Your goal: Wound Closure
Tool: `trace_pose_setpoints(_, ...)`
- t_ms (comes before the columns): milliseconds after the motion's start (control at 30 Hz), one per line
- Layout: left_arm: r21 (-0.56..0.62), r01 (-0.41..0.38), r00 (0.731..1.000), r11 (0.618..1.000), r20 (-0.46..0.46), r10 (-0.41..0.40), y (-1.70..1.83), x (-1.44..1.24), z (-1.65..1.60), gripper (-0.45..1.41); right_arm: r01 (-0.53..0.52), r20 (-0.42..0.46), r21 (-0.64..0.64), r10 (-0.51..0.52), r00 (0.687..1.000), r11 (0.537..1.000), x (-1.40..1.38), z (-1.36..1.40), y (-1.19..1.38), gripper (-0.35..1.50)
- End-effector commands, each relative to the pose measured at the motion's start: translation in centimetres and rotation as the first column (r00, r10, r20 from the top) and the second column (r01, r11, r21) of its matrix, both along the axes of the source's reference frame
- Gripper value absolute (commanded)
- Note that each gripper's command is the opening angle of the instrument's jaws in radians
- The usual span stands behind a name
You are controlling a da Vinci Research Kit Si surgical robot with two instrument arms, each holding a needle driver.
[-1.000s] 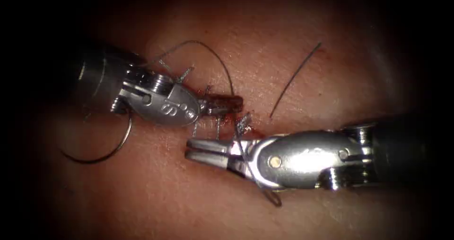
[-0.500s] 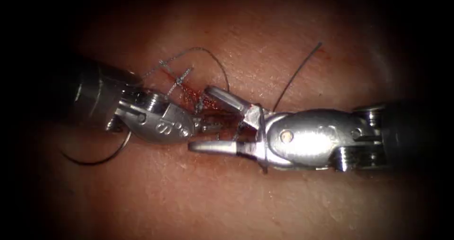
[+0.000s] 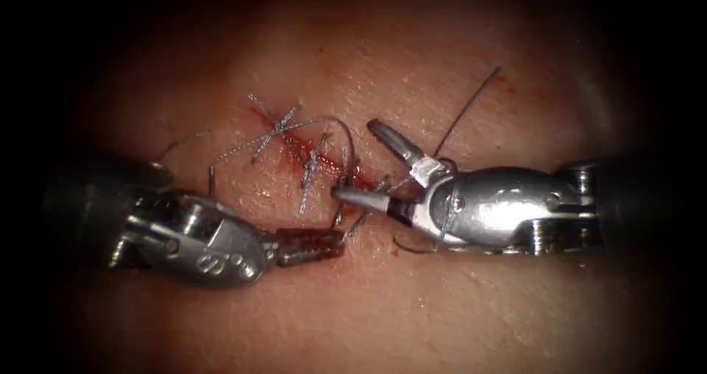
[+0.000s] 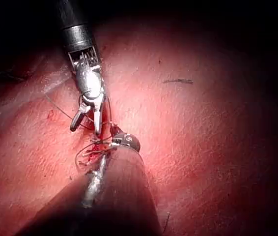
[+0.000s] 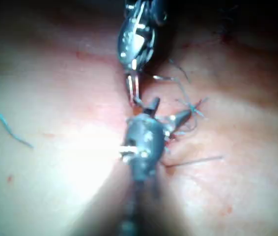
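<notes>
On the tissue [image 3: 456,315], your right tool [image 3: 368,166] gapes astride the thread [image 3: 335,127] at the cut [image 3: 309,157], your left tool [image 3: 309,245] seems closed on thread just below, and hasty closing risks severing the stitch; I cannot find the needle.

Only marking I can spot is on the left arm's tool [image 3: 309,246]: the flat metal cheek of its wrist has a few small stamped characters in the endoscope view. They look something like an "S" followed by a couple of tiny round marks, but honestly they're too small and tilted to read for sure. The right arm's tool [image 3: 364,164] has a rivet on its polished wrist housing and no lettering I can make out. Nothing readable in either wrist view.
</notes>
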State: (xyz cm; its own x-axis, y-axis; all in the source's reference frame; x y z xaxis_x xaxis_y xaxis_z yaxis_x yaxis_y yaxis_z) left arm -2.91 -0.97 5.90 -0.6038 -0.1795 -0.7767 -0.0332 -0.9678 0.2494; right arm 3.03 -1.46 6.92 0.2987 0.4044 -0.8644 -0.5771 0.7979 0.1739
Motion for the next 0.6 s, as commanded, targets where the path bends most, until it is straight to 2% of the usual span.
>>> trace_pose_setpoints(33, 0.0, 0.0, 1.0, 1.0, -0.003, 0.0, -0.02, -0.05, 0.0, -0.45, 0.008, 0.02, 0.013, -0.008, 1.0, 1.0, 0.07, 0.06, -0.1, 0.57)
trace_pose_setpoints(133, -0.007, 0.017, 0.999, 1.0, -0.032, -0.017, 0.1, 0.04, -0.17, -0.45, 0.044, 0.062, 0.045, -0.047, 0.997, 0.998, 0.06, 0.07, -0.16, 0.57)
trace_pose_setpoints(300, -0.022, 0.063, 0.995, 0.998, -0.072, -0.064, 0.4, 0.22, -0.28, -0.45, 0.089, 0.046, 0.062, -0.092, 0.995, 0.994, 0.09, 0.0, -0.24, 0.57)
trace_pose_setpoints(533, -0.032, 0.074, 0.994, 0.997, -0.083, -0.076, 0.6, 0.05, -0.25, -0.45, 0.138, 0.014, 0.07, -0.14, 0.99, 0.988, 0.28, 0.04, -0.3, 0.57)
trace_pose_setpoints(600, -0.035, 0.068, 0.994, 0.997, -0.08, -0.071, 0.65, -0.05, -0.27, -0.45, 0.182, 0.009, 0.084, -0.184, 0.983, 0.98, 0.38, 0.1, -0.35, 0.56)
